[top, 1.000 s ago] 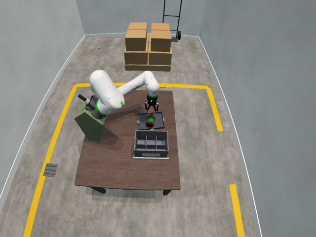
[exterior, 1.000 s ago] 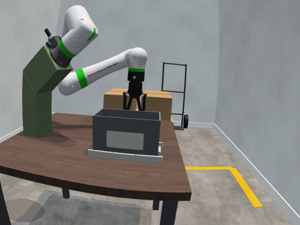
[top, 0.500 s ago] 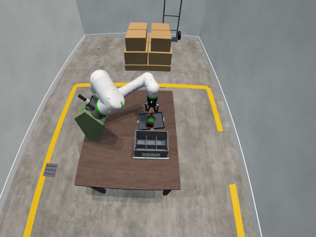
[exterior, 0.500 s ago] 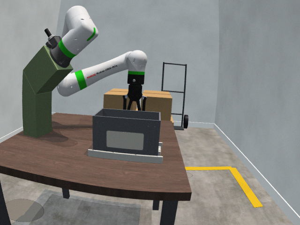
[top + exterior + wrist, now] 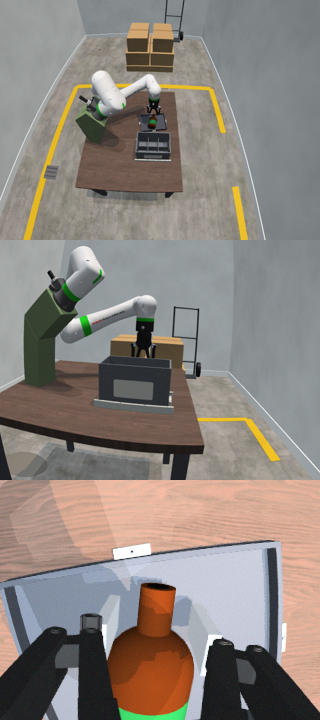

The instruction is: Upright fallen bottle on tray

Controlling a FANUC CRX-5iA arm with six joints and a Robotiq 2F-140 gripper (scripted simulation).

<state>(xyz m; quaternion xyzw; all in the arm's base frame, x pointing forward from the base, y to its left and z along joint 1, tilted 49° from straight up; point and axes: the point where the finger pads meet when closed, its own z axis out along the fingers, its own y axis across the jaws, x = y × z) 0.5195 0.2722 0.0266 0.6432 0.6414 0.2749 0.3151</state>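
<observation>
The brown bottle [image 5: 152,122] [image 5: 152,665], banded with a green label, lies over on the tray, its neck toward the side away from the crate; its exact tilt is unclear. The shallow, dark-rimmed tray [image 5: 143,128] [image 5: 276,605] sits flat on the tabletop [image 5: 113,165] [image 5: 108,423] [image 5: 210,510]. Near it, the dark grey, three-compartment crate [image 5: 153,133] [image 5: 134,374] stands upright.

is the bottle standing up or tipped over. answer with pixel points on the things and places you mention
Tipped over: the bottle [image 5: 152,122] [image 5: 152,667] lies on its side in the tray [image 5: 162,129] [image 5: 225,562], neck toward the pallet boxes [image 5: 138,41] [image 5: 168,349].
</observation>
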